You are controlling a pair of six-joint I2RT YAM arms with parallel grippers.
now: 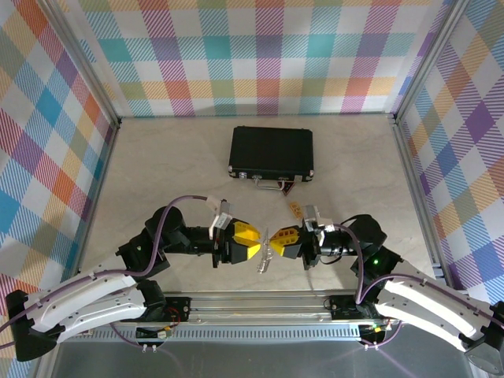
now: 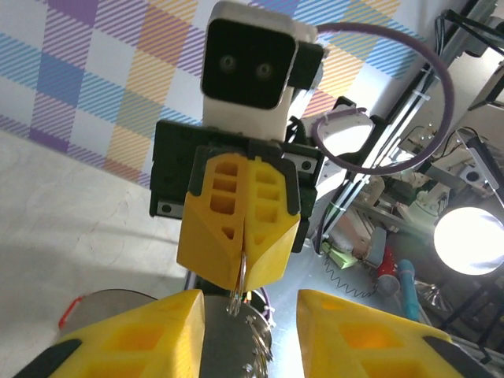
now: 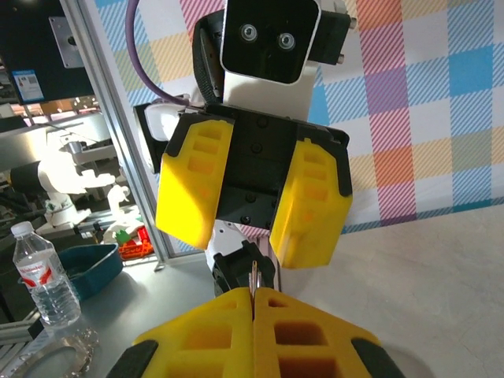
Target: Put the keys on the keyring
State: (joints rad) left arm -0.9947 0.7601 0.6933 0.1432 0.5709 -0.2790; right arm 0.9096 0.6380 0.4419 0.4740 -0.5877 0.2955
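Note:
The two grippers meet nose to nose over the near middle of the table. My right gripper is shut on a thin edge of a key, a flat grey metal piece with a bumpy edge that hangs from its tips. In the left wrist view the left gripper has its yellow fingers apart, one on each side of the key, with a gap on both sides. From the right wrist, the left gripper stands wide just beyond the sliver of metal.
A black case with a metal handle lies at the back centre of the table. A small yellow-orange tag lies just behind the right gripper. Plaid walls close in three sides, and a metal rail runs along the near edge.

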